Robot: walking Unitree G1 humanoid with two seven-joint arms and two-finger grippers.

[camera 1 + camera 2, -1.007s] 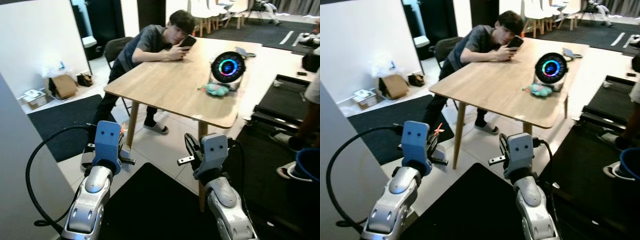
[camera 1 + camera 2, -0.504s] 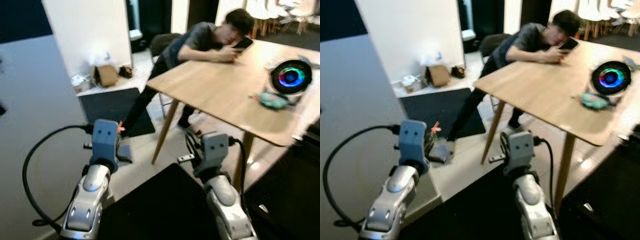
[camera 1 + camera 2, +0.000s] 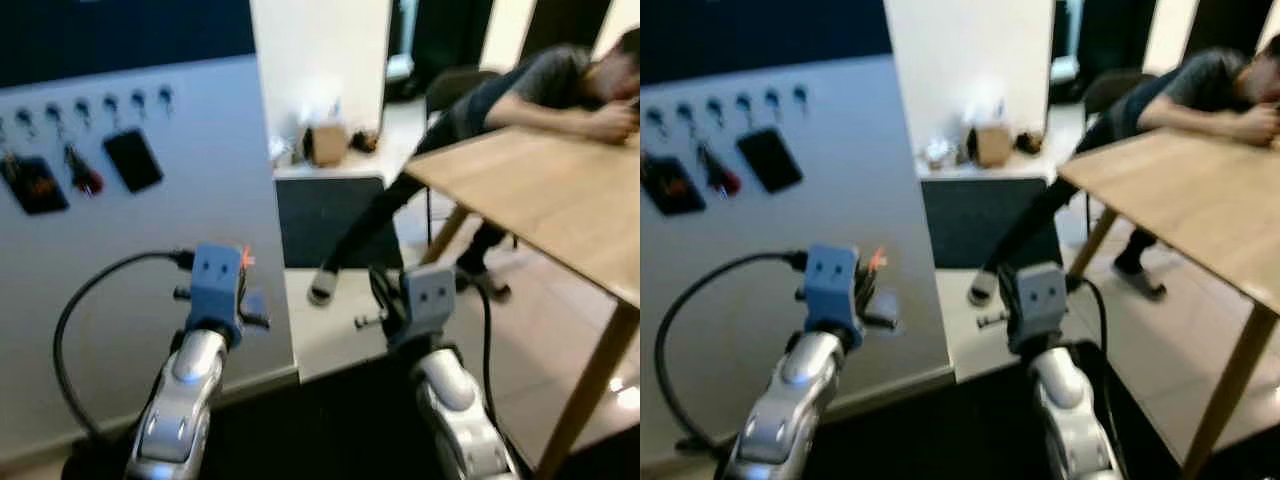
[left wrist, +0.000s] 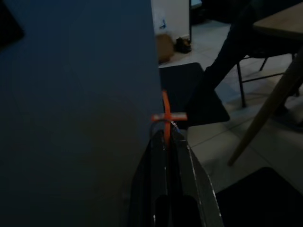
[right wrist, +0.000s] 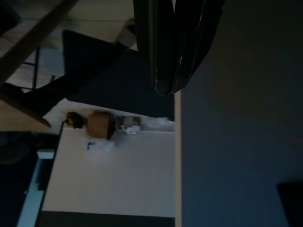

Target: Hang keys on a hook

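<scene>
My left gripper point(image 4: 166, 137) is shut on the keys: an orange tag point(image 4: 165, 111) and a thin metal ring stick out past its fingertips. In the left eye view this gripper point(image 3: 252, 305) hovers just in front of a grey wall panel point(image 3: 130, 260), near the panel's right edge. A row of small hooks point(image 3: 110, 103) runs along the top of the panel, up and to the left of the gripper. Black items point(image 3: 133, 160) and a red key point(image 3: 82, 178) hang from some hooks. My right gripper point(image 3: 368, 318) is held out at the same height, shut and holding nothing.
A wooden table point(image 3: 560, 200) stands to the right, with a person point(image 3: 560, 85) leaning on it and a table leg point(image 3: 590, 390) close to my right arm. A dark mat point(image 3: 330, 215) and a cardboard box point(image 3: 325, 140) lie beyond the panel's edge.
The camera has swung left: the hook panel has come into view and the table has slid to the right. Both arms have swung left with the camera, and the left gripper still holds the keys.
</scene>
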